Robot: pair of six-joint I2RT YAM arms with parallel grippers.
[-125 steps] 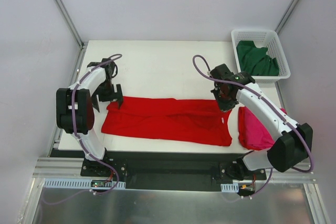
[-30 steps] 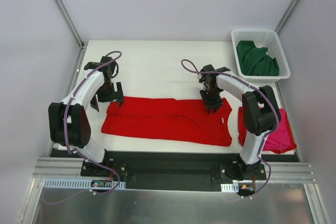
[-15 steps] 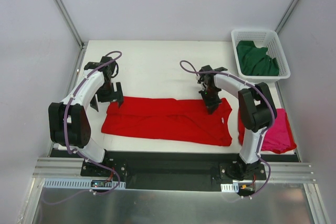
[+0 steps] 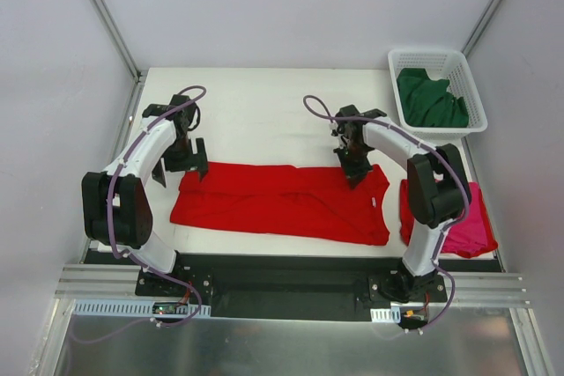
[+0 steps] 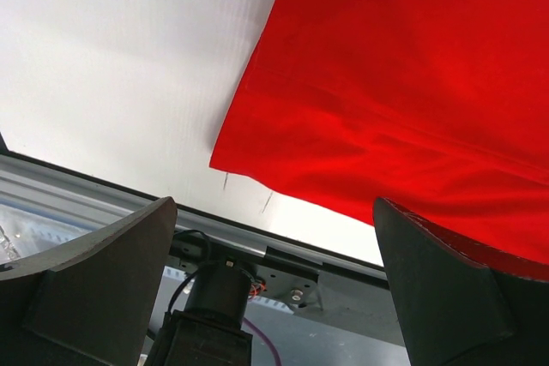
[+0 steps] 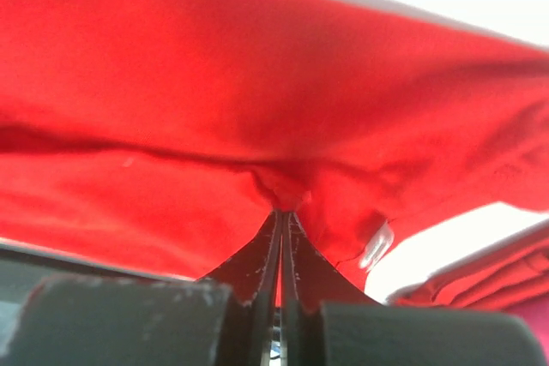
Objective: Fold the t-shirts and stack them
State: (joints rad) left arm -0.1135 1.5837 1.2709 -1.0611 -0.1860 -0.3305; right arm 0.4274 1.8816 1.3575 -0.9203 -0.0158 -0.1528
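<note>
The red t-shirt [image 4: 282, 202] lies folded into a long band across the table's front half. My right gripper [image 4: 354, 170] is shut just above it near the right end; in the right wrist view the fingertips [image 6: 281, 225] press together with red cloth [image 6: 214, 100] below their tips. My left gripper [image 4: 181, 163] stands open at the shirt's far left corner, and its fingers [image 5: 94, 280] straddle bare table beside the red hem [image 5: 386, 109]. The magenta t-shirt [image 4: 458, 222] lies folded at the right. The green t-shirt [image 4: 430, 99] sits crumpled in the basket.
A white lattice basket [image 4: 423, 52] stands at the table's far right corner. The table's near edge with the metal rail [image 5: 292, 263] lies just in front of the red shirt's near side. The magenta shirt's folds [image 6: 480, 285] show at the lower right of the right wrist view.
My right gripper has shut above the red shirt, coming down and a little to the left. The left arm has risen a little.
</note>
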